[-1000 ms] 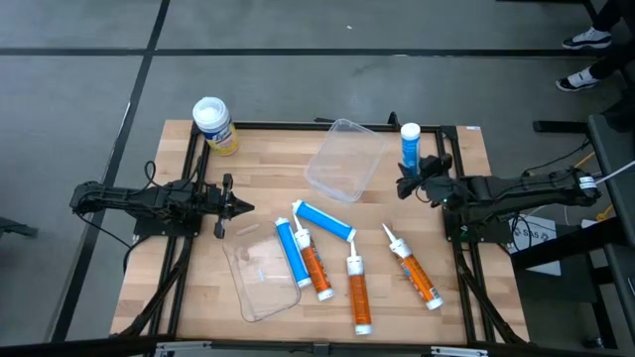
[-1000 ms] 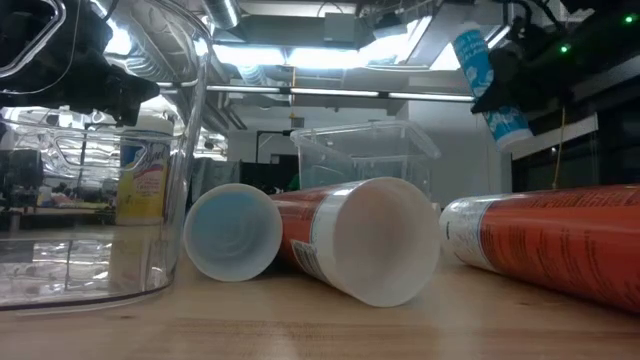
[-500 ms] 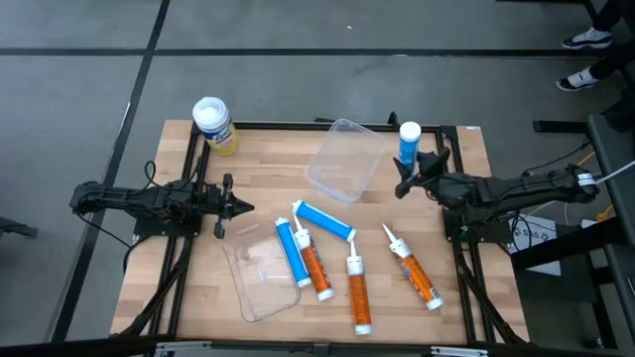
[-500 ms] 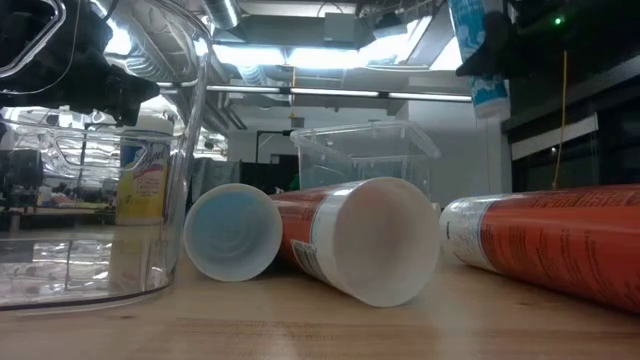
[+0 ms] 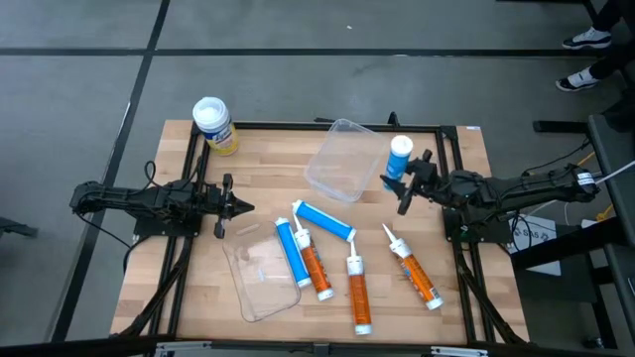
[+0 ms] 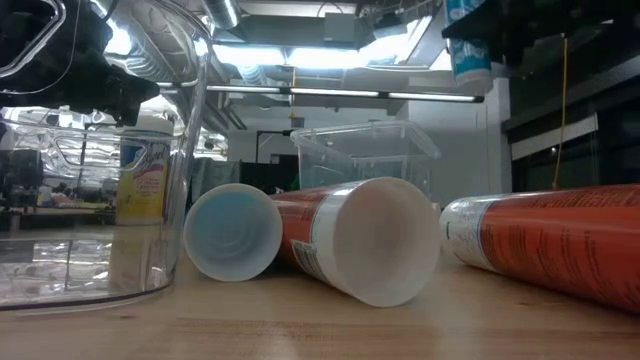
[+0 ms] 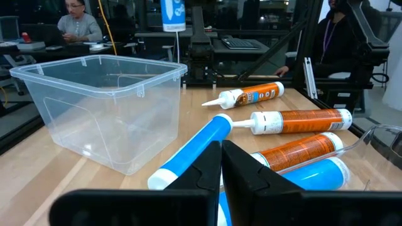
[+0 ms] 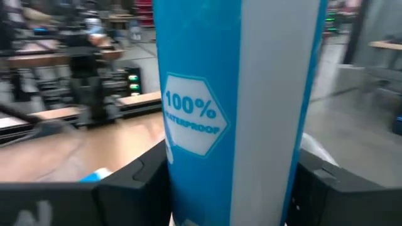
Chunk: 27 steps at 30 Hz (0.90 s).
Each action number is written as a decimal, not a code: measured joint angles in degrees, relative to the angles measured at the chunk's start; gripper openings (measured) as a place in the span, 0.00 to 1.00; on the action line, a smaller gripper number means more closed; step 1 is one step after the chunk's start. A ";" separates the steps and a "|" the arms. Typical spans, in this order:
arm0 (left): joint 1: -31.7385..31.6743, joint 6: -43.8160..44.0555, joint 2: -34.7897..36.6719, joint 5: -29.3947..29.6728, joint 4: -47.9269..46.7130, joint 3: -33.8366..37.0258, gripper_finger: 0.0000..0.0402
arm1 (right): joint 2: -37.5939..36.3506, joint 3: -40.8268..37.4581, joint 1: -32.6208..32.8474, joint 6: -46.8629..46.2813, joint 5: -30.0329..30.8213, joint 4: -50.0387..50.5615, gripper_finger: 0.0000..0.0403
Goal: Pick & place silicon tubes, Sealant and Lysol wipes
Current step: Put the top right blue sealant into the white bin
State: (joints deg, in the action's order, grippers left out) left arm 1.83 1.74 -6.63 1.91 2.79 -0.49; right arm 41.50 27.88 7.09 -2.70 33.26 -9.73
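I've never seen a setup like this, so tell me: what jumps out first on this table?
The right pincer grips a blue tube upright in the air beside the clear bin at the table's far side. Blue and orange tubes lie scattered across the middle of the wooden table. A yellow Lysol wipes canister stands alone at the far left corner, while the left pincer waits shut at the left.

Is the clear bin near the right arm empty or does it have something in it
Empty. The clear bin shows only bare walls and floor in the left wrist view; the blue tube in the right gripper is beside it, not inside.
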 joint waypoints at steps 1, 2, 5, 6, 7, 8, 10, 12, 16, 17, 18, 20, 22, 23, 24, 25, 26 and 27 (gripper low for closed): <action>0.02 0.01 -0.01 0.00 0.00 0.02 0.02 | 0.00 0.00 -0.02 0.00 -1.58 -0.08 0.53; 0.01 0.02 0.00 0.00 0.00 0.02 0.02 | 0.00 0.00 -0.09 -0.04 -2.94 -0.14 0.53; 0.02 0.00 -0.02 0.00 -0.01 0.01 0.03 | 0.00 0.00 -0.30 -0.35 -6.80 -0.33 0.53; 0.02 0.00 -0.02 0.00 -0.02 0.02 0.03 | 0.00 0.00 -0.32 -0.66 -7.80 -0.36 0.53; 0.00 0.02 0.00 0.00 0.00 0.02 0.03 | 0.00 0.00 -0.32 -0.90 -8.87 -0.34 0.53; 0.00 0.00 0.00 0.00 0.00 0.02 0.03 | 0.00 0.00 -0.32 -1.19 -10.16 -0.34 0.53; 0.02 0.00 -0.02 0.00 0.00 0.02 0.03 | 0.00 0.00 -0.32 -1.37 -12.55 -0.34 0.53; 0.00 0.00 -0.01 0.00 -0.01 0.01 0.02 | 0.00 0.00 -0.32 -1.36 -14.61 -0.32 0.53; 0.02 0.00 0.00 0.00 0.00 0.02 0.02 | 0.00 0.00 -0.32 -1.36 -15.44 -0.34 0.53; 0.00 0.02 0.00 0.00 0.00 0.02 0.02 | 0.00 0.00 -0.34 -1.36 -15.42 -0.32 0.53; 0.02 0.00 0.00 0.00 0.00 0.02 0.02 | 0.00 0.00 -0.34 -1.36 -15.38 -0.31 0.53; 0.02 0.00 0.00 0.00 -0.01 0.01 0.03 | 0.00 0.00 -0.34 -1.34 -15.38 -0.33 0.53; 0.02 0.00 0.00 0.00 0.00 0.02 0.03 | 0.00 0.00 -0.35 -1.33 -15.10 -0.31 0.53; 0.00 0.01 -0.01 0.00 0.00 0.02 0.03 | 0.00 0.00 -0.50 -1.31 -15.11 -0.32 0.53; 0.00 0.02 0.00 0.00 -0.02 0.02 0.03 | 0.00 0.00 -0.73 -1.31 -15.11 -0.34 0.53; 0.01 0.00 -0.01 0.00 -0.02 0.02 0.03 | 0.00 0.00 -1.01 -1.27 -15.05 -0.34 0.53; 0.02 0.00 -0.02 0.00 0.00 0.02 0.03 | 0.02 0.16 -1.30 -1.12 -14.93 -0.10 0.53; 0.02 0.00 0.00 0.02 -0.02 0.02 0.02 | 0.12 0.52 -1.57 -0.64 -14.89 0.06 0.53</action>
State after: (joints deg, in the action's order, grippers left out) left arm 1.85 1.74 -6.63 1.93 2.76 -0.47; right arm 41.62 28.40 5.51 -3.34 18.37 -9.67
